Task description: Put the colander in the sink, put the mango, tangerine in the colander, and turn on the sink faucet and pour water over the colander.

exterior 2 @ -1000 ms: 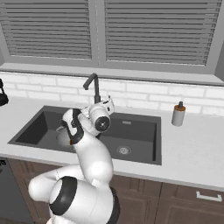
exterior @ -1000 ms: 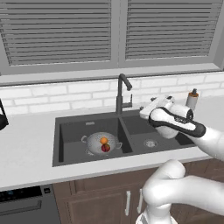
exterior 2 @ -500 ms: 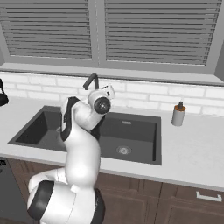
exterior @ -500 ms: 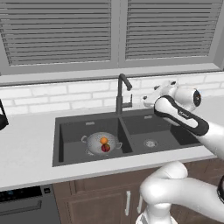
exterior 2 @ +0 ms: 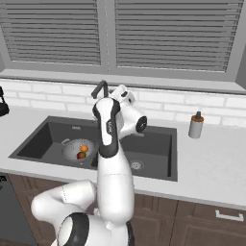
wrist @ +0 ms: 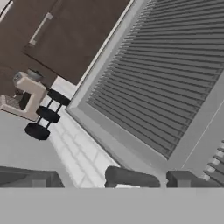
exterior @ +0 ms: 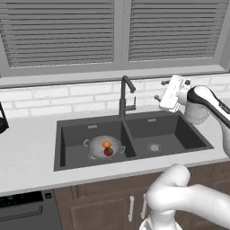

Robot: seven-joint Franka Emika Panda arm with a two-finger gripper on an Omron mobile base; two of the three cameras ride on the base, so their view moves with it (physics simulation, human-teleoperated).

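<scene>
Two basins in the sink [exterior: 175, 130], dark charcoal, set into the pale bench [exterior: 27, 148] under a big shuttered window [exterior: 58, 36]. Left basin has the colander [exterior: 104, 147] sitting on its floor, upright, w/ the tangerine [exterior: 106, 144] and the mango [exterior: 108, 152] both inside it, touching each other, tangerine towards the back wall. Right basin is bare apart from its round silver drain [exterior: 154, 146].

Arm [exterior 2: 108, 158] comes up and reaches over the right basin, hand raised up near the backsplash, right of the sink faucet [exterior: 124, 96]. Gripper [exterior: 160, 89] is up there too, at about spout height, a bit apart from the faucet, not touching anything afaict. Its fingers stand wide apart, nothing btwn them.

Faucet stands at the divider behind the basins, spout curving fwd. Can't see any stream coming out of it.

Soap dispenser bottle [exterior 2: 195, 126] sits on the bench right of the sink, near the wall. Hand view looks up at the shutters w/ the faucet's dark spout [wrist: 131, 177] at the bottom.
</scene>
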